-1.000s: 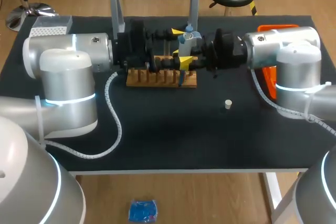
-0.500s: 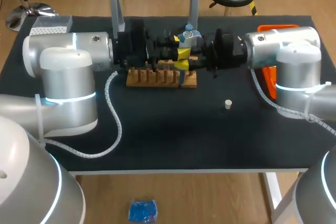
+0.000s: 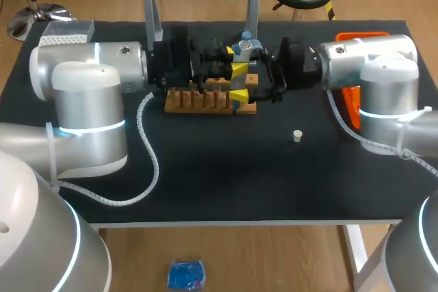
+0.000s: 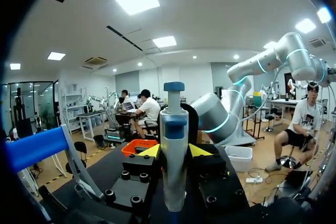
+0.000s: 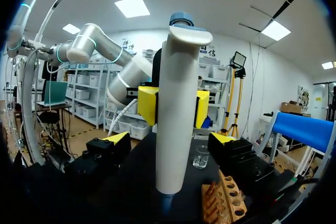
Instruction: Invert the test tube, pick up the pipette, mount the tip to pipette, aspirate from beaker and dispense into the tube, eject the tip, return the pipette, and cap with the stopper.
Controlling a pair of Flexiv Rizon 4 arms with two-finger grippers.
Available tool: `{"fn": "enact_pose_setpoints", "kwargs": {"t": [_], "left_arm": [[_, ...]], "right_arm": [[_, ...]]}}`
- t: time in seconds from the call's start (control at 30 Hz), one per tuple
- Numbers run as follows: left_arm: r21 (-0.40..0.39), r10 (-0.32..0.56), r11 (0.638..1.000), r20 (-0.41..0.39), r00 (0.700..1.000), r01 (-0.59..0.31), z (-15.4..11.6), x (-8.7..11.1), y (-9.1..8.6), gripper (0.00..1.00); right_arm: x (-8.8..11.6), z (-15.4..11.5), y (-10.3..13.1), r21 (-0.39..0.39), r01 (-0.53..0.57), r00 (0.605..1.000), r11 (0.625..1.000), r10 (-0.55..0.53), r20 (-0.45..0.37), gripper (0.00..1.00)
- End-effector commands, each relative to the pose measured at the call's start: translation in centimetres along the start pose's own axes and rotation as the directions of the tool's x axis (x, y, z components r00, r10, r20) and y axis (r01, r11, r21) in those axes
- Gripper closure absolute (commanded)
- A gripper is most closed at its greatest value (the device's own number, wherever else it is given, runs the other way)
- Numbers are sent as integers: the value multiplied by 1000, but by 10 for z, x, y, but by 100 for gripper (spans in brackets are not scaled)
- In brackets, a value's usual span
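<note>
The right wrist view settles what the head view blurs: the right gripper is wide open, its tips clear of the upright pipette, while the left gripper clamps the pipette's body from both sides. Only that view shows the beaker, beyond the pipette. Only the head view shows the stopper, at 4 o'clock from the wooden rack, whose 3 o'clock end lies under the pipette.

Left arm and right arm reach level toward each other across the upper middle of the frame. Left end effector clamps the pipette. Right end effector is spread wide, its fingers clear of it.
</note>
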State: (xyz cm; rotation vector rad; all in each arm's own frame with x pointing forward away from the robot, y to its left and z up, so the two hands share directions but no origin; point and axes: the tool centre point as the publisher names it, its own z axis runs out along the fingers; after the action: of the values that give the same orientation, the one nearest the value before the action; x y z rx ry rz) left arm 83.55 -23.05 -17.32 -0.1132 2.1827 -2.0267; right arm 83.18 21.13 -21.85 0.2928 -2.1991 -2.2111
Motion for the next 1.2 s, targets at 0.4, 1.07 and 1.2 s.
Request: {"fn": "enact_pose_setpoints", "kwargs": {"t": [0.4,1.07,1.2], "left_arm": [[-11,-15,1000,-10,1000,15,6,-7,1,100],[-35,-11,999,-5,1000,10,19,-16,-5,100],[-35,-10,999,-2,1000,10,19,-16,-5,100]], "right_arm": [[-10,-83,11,64,41,997,997,-45,68,0],[-18,-212,-4,170,-3,969,985,-39,244,0],[-19,-214,-6,160,-3,968,987,-37,248,0]]}}
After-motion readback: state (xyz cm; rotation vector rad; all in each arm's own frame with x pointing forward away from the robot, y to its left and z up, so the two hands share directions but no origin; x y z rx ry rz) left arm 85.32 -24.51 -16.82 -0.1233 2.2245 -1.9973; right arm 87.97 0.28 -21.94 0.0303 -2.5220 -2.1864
